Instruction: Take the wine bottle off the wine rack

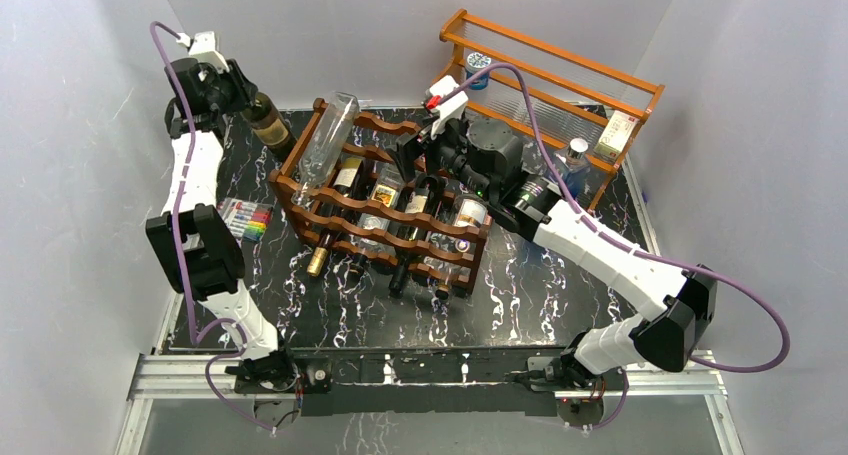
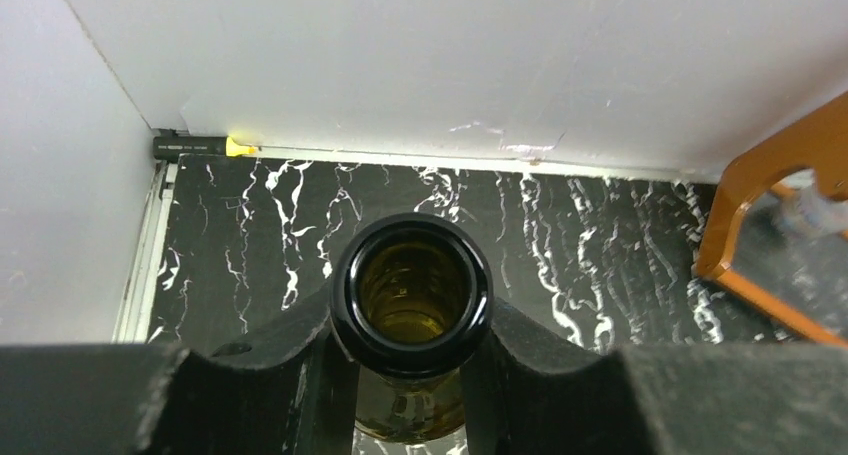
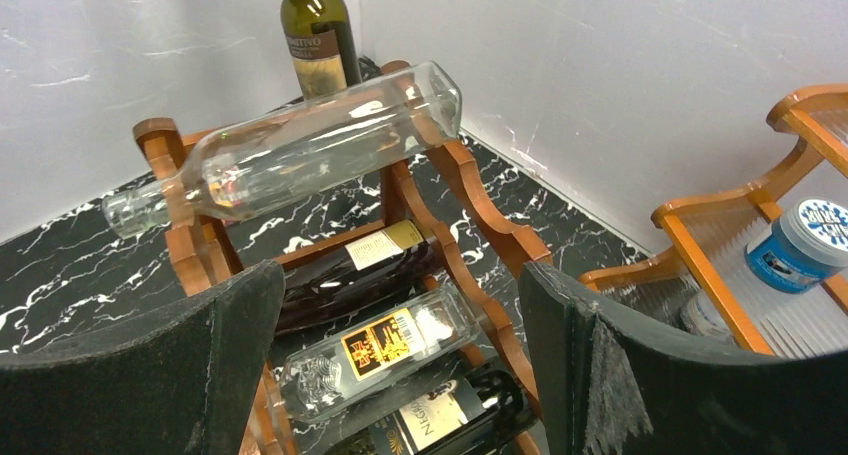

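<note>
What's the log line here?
left fingers: shut on neck of dark olive glass wine bottle | bottle: off dark reddish-brown wooden rack | right fingers: open over rack

Wine bottle [image 1: 268, 123] upright, far-L of wine rack [image 1: 390, 216]

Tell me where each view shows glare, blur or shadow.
Top external: evenly lit and sharp, soft highlights on the clear glass bottle lying atop the dark reddish-brown wooden wine rack. Left wrist: the mouth of the olive-green glass wine bottle is crisp, the orange wooden shelf at right is blurred. Right wrist: its own black fingers loom dark and near; white glints streak the clear bottle.
</note>
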